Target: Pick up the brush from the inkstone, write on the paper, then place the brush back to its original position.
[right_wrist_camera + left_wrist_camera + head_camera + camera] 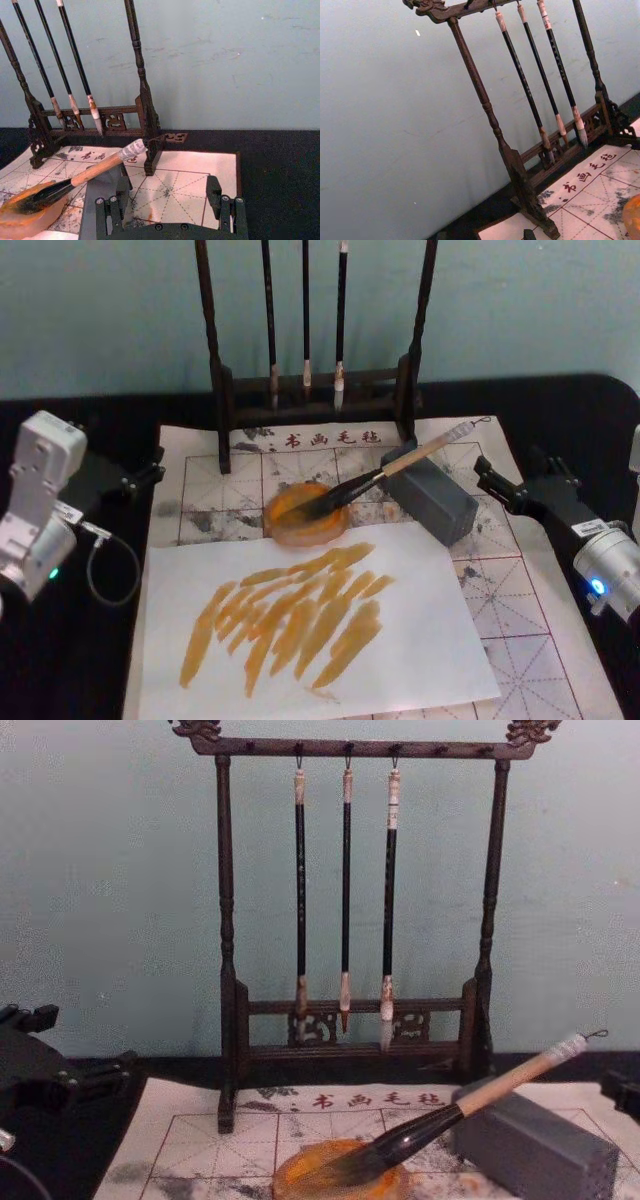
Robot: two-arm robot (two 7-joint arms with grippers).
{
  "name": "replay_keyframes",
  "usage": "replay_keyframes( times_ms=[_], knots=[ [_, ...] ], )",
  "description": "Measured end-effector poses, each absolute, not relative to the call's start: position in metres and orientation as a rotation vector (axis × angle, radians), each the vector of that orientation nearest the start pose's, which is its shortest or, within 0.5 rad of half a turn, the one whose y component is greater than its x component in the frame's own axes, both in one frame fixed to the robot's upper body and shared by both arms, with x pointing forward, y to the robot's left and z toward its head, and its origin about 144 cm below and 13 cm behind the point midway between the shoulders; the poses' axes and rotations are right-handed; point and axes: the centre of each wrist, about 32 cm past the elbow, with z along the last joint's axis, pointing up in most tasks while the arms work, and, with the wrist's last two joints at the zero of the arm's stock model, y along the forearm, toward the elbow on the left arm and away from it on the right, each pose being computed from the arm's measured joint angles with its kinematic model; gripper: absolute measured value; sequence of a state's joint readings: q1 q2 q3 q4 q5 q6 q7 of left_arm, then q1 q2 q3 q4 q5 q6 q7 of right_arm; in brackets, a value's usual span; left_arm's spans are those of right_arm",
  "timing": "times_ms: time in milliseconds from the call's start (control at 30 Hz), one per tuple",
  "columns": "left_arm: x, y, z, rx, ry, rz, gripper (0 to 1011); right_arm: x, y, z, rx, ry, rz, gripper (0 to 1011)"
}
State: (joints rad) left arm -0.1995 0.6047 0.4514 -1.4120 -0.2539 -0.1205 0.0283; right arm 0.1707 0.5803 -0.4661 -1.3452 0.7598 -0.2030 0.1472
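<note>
The brush (400, 465) lies slanted, its dark tip in the round orange inkstone (300, 523) and its tan handle propped on a grey block (435, 498); no gripper holds it. In the right wrist view the brush (95, 170) and the inkstone (30, 217) sit to the left of my right gripper (167, 192). Both rest on the red-gridded paper (500, 590), which also carries a plain white sheet (420, 640) streaked with orange strokes. My right gripper (492, 485) is open beside the block. My left gripper (150, 468) is open at the paper's left edge.
A dark wooden rack (320, 390) with three thin hanging brushes (345, 900) stands at the paper's far edge against the blue-grey wall. The black tabletop (90, 660) shows on both sides. A cable (110, 570) loops near the left arm.
</note>
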Motion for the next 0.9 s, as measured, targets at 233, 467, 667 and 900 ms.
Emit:
replay_keyframes(
  times_ms=[233,467,667,900],
  knots=[
    [0.4886,0.3097,1.1398,0.304,-0.285,1.248,1001,0.4773,-0.3109,1.1095,0.037,0.159,-1.196,1002],
    [0.4886,0.3097,1.1398,0.304,-0.285,1.248,1001,0.4772,-0.3108,1.1096,0.037,0.160,-1.195,1003],
    [0.4886,0.3097,1.1398,0.304,-0.285,1.248,1001,0.4771,-0.3106,1.1097,0.036,0.161,-1.194,1003],
    [0.4886,0.3097,1.1398,0.304,-0.285,1.248,1001,0.4771,-0.3107,1.1098,0.036,0.161,-1.193,1002]
  ],
)
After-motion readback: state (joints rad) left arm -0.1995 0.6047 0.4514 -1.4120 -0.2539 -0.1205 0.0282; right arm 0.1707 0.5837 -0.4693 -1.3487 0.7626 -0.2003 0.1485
